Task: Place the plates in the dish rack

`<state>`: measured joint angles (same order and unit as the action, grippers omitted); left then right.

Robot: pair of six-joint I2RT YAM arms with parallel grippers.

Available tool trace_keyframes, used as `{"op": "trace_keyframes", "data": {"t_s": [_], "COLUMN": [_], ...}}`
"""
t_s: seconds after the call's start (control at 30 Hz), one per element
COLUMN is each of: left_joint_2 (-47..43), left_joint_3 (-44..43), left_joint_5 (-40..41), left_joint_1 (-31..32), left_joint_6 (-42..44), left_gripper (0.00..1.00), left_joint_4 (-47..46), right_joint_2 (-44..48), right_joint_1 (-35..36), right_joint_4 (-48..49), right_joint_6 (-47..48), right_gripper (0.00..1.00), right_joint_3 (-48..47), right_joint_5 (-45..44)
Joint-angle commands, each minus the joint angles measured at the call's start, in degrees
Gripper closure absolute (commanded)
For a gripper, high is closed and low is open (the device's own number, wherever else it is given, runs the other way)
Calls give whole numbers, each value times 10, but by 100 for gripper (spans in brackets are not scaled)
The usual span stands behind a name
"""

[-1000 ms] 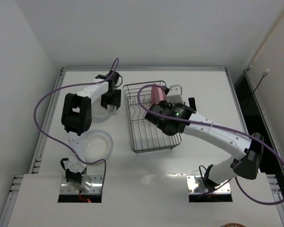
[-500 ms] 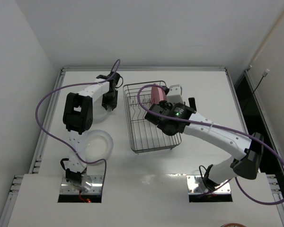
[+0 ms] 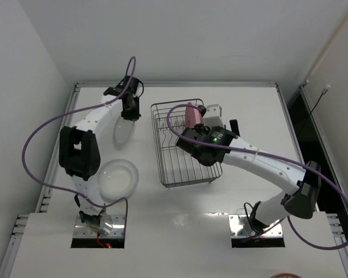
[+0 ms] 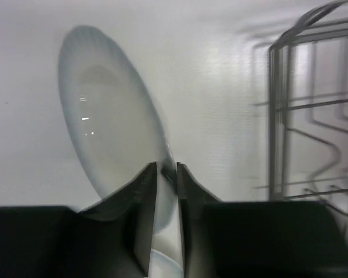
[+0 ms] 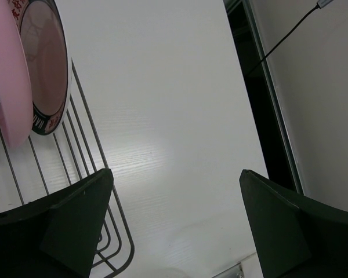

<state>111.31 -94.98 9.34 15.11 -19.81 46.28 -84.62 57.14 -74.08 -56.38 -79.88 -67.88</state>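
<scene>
1. Fingertips of my left gripper (image 4: 167, 169) are clamped on the rim of one translucent plate (image 4: 107, 136). It is tilted on edge just left of the dish rack (image 3: 185, 152). I cannot tell whether its lower edge touches anything.
2. Nearer my bases, the second translucent plate (image 3: 117, 178) lies flat on the white table (image 3: 255, 110), apart from the rack.
3. At the rack's far end the pink plate (image 5: 8, 87) stands upright, with the patterned plate (image 5: 46, 69) right against it.
4. On my right gripper (image 5: 175, 185) the fingers are spread wide around nothing, above the rack's corner and bare tabletop.
5. Plain white walls (image 3: 162, 40) close the left and back. Past the table's right edge runs a dark gap, and a thin black cable (image 5: 284, 35) hangs on the wall there.
6. From above, my right arm (image 3: 261, 162) covers part of the rack. The pink plate is cut off by the wrist view's edge. The patterned rim's marks are too blurred to read.
</scene>
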Motion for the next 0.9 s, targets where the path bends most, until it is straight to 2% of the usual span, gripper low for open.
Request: {"op": "trace_keyframes", "data": {"t_s": [0.0,0.47,0.67,0.77,0.87], "left_joint_2": [-88,-100,-141,-152,-179], "left_joint_3": [7,12,18,-24,-66], "left_joint_5": [-5,3,22,22,62], "left_joint_1": [-1,-1,-1,-1,11], "left_joint_6": [-17,-22,-33,-45,-68], "left_gripper": [100,100,100,100,100], "left_joint_4": [-60,-66,-74,-62,-53], "right_joint_2": [-12,-42,-42,-23,-14], "right_joint_1": [2,8,8,8,8], "right_joint_4": [-11,-45,-65,-65,-65], "right_joint_6": [-11,-34,-47,-42,-42], "right_gripper": [11,11,11,11,11], "right_joint_3": [-23,-49,-55,-55,-55], "right_joint_5": [-11,-11,-22,-22,-22]}}
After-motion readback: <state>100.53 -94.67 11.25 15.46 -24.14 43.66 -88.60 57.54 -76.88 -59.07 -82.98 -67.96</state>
